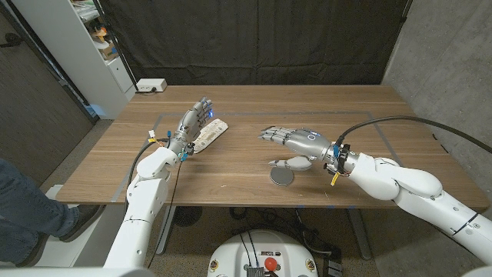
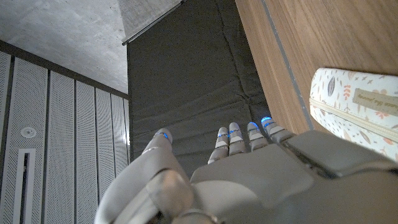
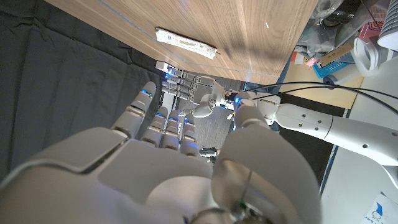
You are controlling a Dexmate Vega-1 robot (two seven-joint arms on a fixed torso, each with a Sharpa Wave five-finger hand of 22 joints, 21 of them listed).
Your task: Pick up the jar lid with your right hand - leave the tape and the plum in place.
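1. Nearest to me, the jar lid [image 1: 282, 176] lies flat on the desk [image 1: 254, 196], close to the front edge, a grey disc with nothing gripping it.
2. My right hand [image 1: 296, 143] hovers well above and behind the lid, fingers stretched out toward the left and together, thumb held apart; it holds nothing.
3. My worry here: the lid is thin and flat, so if I close from this height the fingers will just close on air above it. I judge I need to drop lower and get the thumb under the rim.
4. Further back on the left, my left hand [image 1: 191, 123] stands raised with fingers apart and nothing in it, beside a patterned pouch [image 1: 209, 135].
5. I can't pick out the tape or the plum in these views, so I can't judge any risk of bumping them.
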